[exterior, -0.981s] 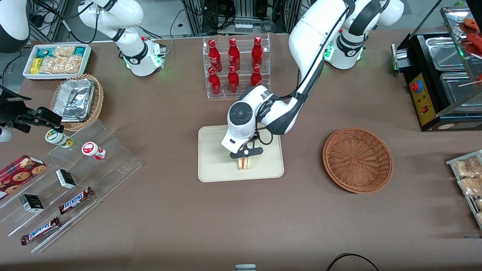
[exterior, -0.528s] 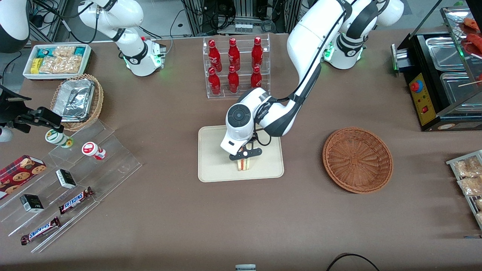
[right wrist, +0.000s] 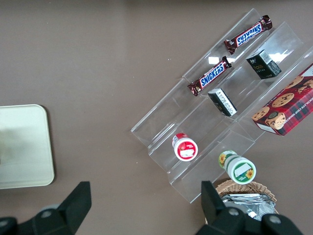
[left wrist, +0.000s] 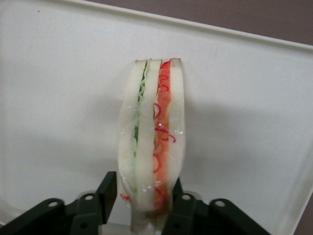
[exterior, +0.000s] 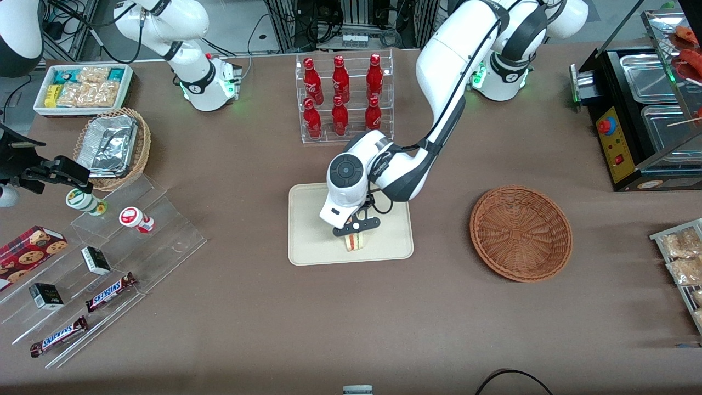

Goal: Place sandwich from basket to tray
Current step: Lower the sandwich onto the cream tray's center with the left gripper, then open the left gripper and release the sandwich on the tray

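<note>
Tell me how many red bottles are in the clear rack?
6 red bottles stand in the clear rack: three on its upper step, three on the lower. None looks hidden. The gripper, nearer the camera, is letting go of the sandwich on the tray.

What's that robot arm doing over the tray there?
The working arm's gripper is opening around a small sandwich that rests on the cream tray, in the part of the tray nearer the front camera. The fingers are on both sides of the bread. The reddish-brown basket it is meant to come from sits empty on the table toward the working arm's end. The sandwich is being let go now.
</note>
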Available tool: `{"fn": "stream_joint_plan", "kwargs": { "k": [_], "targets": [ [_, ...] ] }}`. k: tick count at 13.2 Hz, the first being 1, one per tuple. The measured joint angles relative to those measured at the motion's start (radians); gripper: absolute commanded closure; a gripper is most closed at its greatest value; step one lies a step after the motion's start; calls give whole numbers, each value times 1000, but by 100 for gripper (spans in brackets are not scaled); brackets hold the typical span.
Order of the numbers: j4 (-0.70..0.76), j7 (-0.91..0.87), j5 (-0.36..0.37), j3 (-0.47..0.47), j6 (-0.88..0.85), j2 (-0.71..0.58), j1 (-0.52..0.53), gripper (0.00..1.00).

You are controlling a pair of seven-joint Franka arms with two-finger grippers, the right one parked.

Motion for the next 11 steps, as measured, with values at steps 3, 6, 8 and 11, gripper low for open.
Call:
{"fn": "stream_joint_plan", "kwargs": {
  "k": [3, 6, 8, 11],
  "targets": [
    [58, -18, 0, 0, -68, -1, -1, 0],
    [141, -22, 0, 5, -163, -26, -1, 0],
    [153, -22, 0, 10, -197, -60, 0, 0],
    [155, -19, 0, 17, -241, -108, 5, 0]
  ]
}}
